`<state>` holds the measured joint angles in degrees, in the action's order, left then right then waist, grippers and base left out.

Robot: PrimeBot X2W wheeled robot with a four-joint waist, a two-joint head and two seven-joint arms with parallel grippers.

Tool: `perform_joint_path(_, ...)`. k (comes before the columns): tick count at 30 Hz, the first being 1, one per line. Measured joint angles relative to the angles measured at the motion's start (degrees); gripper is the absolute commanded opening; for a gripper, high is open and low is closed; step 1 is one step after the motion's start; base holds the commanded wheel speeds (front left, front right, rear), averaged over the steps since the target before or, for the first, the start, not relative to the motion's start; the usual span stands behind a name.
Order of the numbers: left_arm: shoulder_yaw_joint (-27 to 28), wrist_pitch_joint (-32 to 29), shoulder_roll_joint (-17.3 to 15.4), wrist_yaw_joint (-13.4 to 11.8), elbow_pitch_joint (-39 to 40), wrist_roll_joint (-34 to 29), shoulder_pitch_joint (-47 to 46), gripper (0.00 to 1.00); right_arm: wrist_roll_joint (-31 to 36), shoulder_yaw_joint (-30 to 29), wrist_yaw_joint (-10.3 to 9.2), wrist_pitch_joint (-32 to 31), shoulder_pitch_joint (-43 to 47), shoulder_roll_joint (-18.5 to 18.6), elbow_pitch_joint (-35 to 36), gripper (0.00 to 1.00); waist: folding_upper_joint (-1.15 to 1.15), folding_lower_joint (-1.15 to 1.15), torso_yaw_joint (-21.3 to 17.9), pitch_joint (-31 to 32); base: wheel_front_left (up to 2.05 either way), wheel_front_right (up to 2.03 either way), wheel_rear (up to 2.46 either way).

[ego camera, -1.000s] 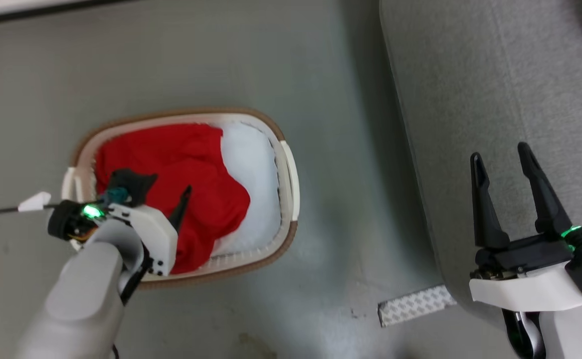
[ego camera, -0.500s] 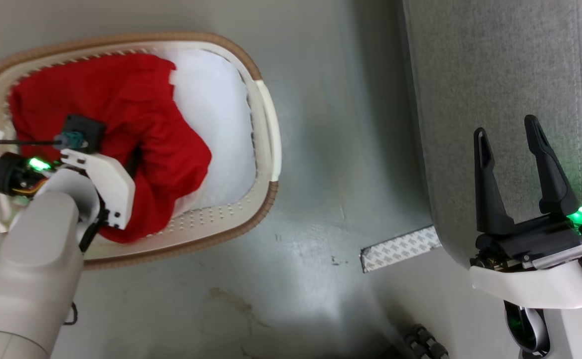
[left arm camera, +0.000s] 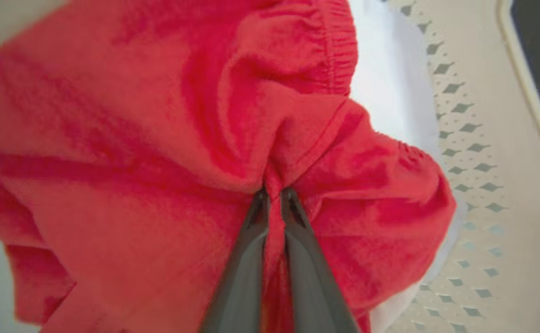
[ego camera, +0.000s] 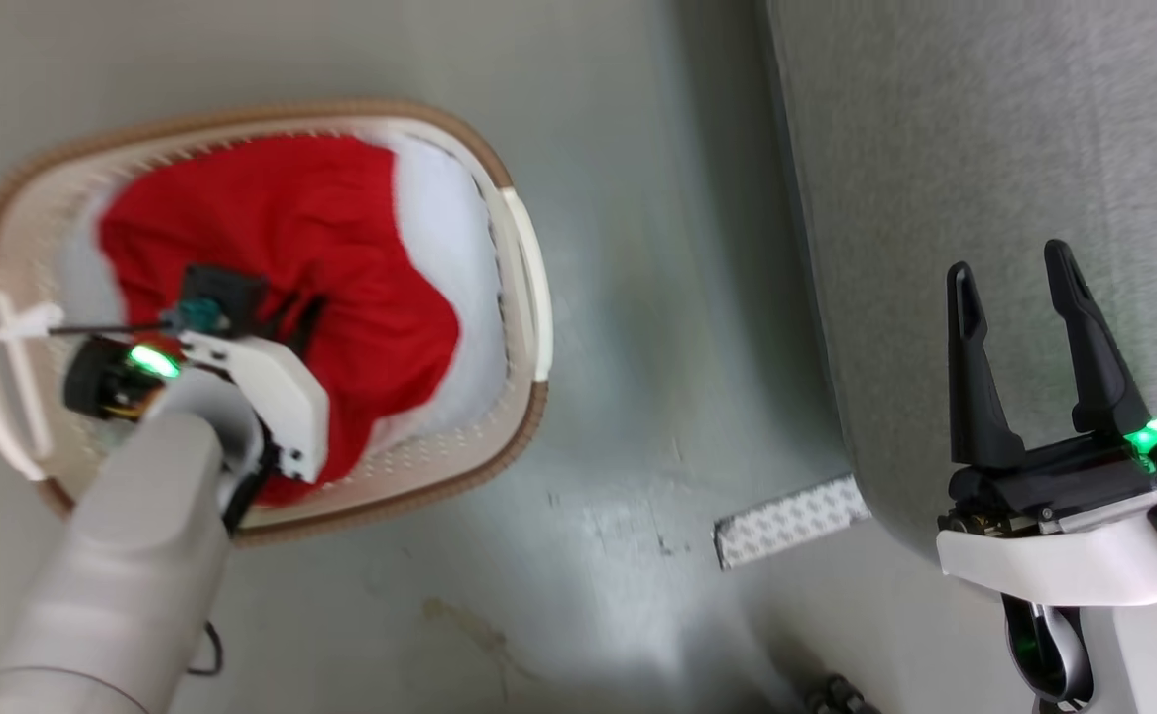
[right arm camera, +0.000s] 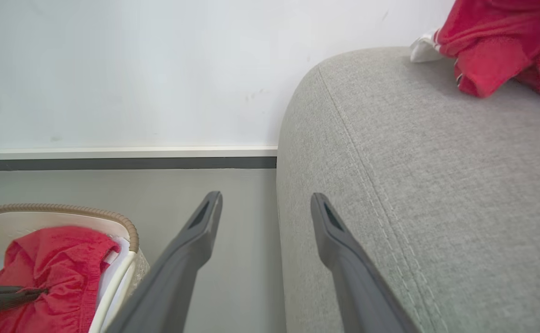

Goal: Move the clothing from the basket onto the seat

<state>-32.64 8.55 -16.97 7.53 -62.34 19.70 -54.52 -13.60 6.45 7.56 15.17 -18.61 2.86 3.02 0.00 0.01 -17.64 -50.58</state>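
The red clothing [ego camera: 340,228] lies bunched in the oval cream basket [ego camera: 530,297] on the floor, over white lining. My left gripper [ego camera: 292,315] reaches down into the basket. In the left wrist view, my left gripper [left arm camera: 274,193] is shut on a pinched fold of the red clothing [left arm camera: 158,138]. My right gripper [ego camera: 1016,270] stands open over the edge of the grey seat [ego camera: 984,119], holding nothing. The right wrist view shows its open fingers [right arm camera: 205,222] beside the seat [right arm camera: 413,185], where another red and white garment [right arm camera: 505,41] lies.
Grey floor separates the basket from the seat. A white patterned strip [ego camera: 791,521] lies on the floor at the seat's base. A pale wall with a dark skirting band [right arm camera: 112,163] runs behind the basket [right arm camera: 126,226]. A thin black cable [ego camera: 92,329] crosses the basket's left handle.
The head camera has shifted, so the whole picture moved. My left gripper has gone down into the red clothing and its fingers have shut on a fold. The right gripper stays open.
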Motion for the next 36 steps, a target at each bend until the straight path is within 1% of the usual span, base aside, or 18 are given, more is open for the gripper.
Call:
perform_joint_path(5,-1.75,3.20,1.74,0.00,1.00,3.71,3.25,0.00,0.70,-1.38,0.00,0.00,0.42,-0.02,-2.23,1.00,0.00,0.00,1.34,5.50,0.00,0.00,0.00)
perform_joint_path(12,-3.43,5.47,3.64,0.01,3.46,9.42,9.40,0.00,1.83,-3.60,0.00,0.00,4.99,-0.04,-5.57,1.00,0.00,-0.02,3.70,15.89,0.00,0.00,0.00)
perform_joint_path(17,-3.28,6.22,3.94,0.00,6.27,12.17,13.23,0.00,3.10,-4.43,0.00,0.00,8.00,-0.07,-7.36,1.00,0.00,-0.02,5.42,23.84,0.00,0.00,0.00)
perform_joint_path(21,-1.53,6.50,4.27,0.00,9.13,14.02,17.00,0.00,3.47,-5.14,0.00,0.00,10.65,-0.04,-8.48,1.00,0.00,-0.03,6.52,30.08,0.00,0.00,0.00)
perform_joint_path(24,0.51,6.54,4.31,-0.70,13.24,14.27,19.66,0.00,3.83,-5.36,0.00,0.00,12.46,-0.05,-9.12,1.00,0.00,-0.03,7.26,34.54,0.00,0.00,0.00)
perform_joint_path(27,2.38,6.57,4.26,-1.97,17.73,14.30,23.38,0.00,4.14,-5.53,0.00,0.00,14.36,-0.07,-9.91,1.00,0.00,-0.03,7.95,38.65,0.00,0.00,0.00)
perform_joint_path(33,5.76,6.57,3.87,-4.95,26.66,14.84,32.01,0.00,5.66,-5.50,0.00,0.00,18.59,-0.04,-11.56,1.00,0.00,-0.03,9.19,46.14,0.00,0.00,0.00)
perform_joint_path(36,6.39,6.57,3.04,-6.36,30.88,15.53,36.72,0.00,6.64,-5.36,0.00,0.00,20.77,-0.05,-12.03,1.00,0.00,-0.03,9.66,49.44,0.00,0.00,0.00)
